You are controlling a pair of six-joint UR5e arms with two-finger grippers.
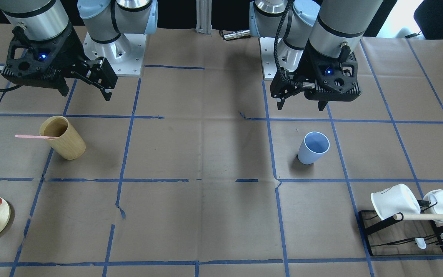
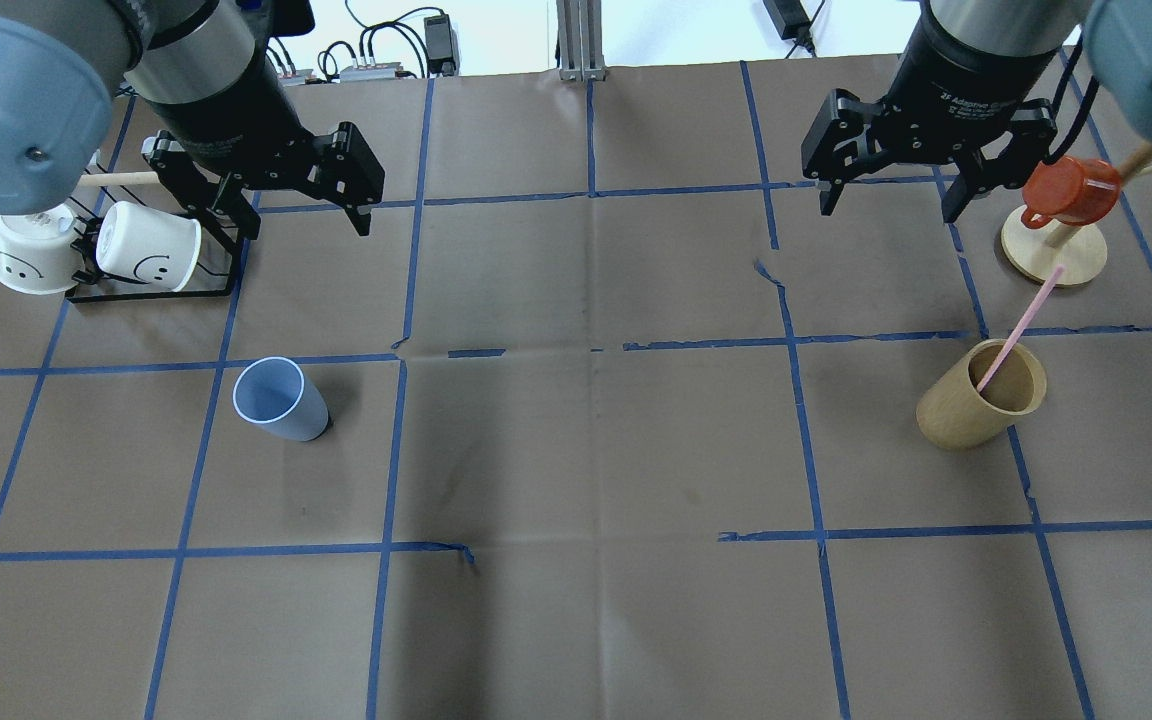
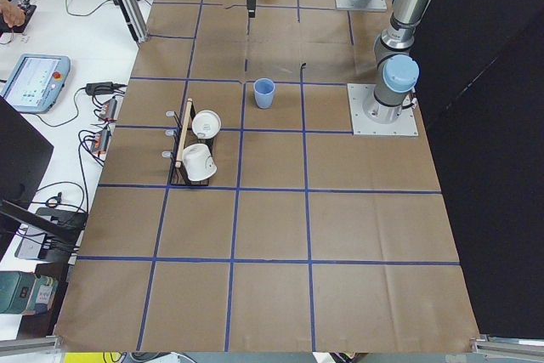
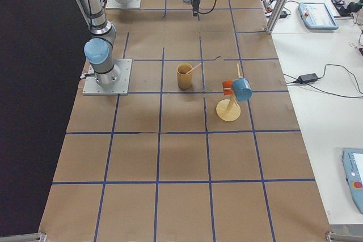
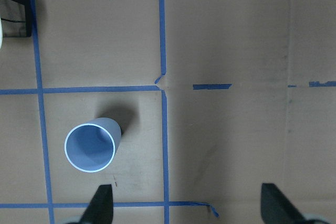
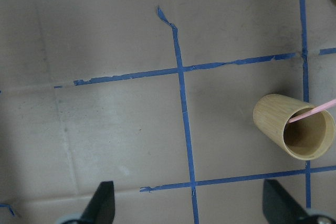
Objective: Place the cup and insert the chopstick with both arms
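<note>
Tipping threatens: closing off-centre, my wide left pincer could topple the small light-blue plastic tumbler, my wide right pincer the tan wooden cup holding the thin pink chopstick.

Light-blue cup, pale pink chopstick, tan wooden cup, blue-taped brown table

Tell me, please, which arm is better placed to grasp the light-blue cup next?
Left. The left gripper hovers open on the same side as the cup; the right gripper is far across, near the wooden cup holding the chopstick.
</note>
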